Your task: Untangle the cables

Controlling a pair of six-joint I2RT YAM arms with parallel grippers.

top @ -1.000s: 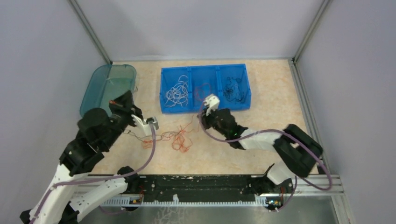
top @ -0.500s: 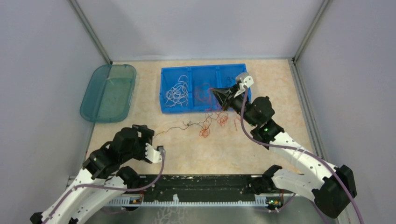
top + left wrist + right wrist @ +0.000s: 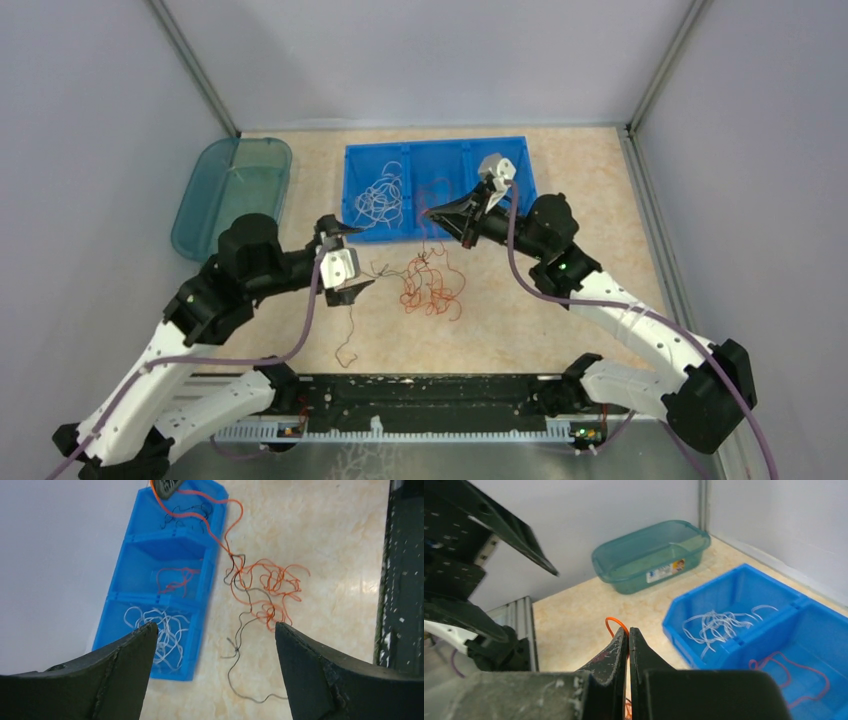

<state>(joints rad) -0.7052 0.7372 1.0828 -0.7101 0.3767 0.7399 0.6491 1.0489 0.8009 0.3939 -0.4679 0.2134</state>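
Left tool [image 3: 350,257]: we see it spread wide, empty, over the table's [image 3: 600,200] left half.
Right tool [image 3: 432,212]: clamped on an orange cable [image 3: 616,620].
Cables [image 3: 432,285]: tangled mid-table, before the bin's [image 3: 436,144] near edge.

Your inventory, operator:
- Worktop [image 3: 590,200]: beige, marbled surface.
- Blue bin [image 3: 372,232]: three compartments, at the middle of the worktop's far edge.
- Teal tub [image 3: 215,195]: translucent, labelled, in the far left corner.
- Black rail [image 3: 430,392]: runs along the near edge.

White arms [image 3: 150,370], black joints [image 3: 250,250] — purple cables [image 3: 318,300]
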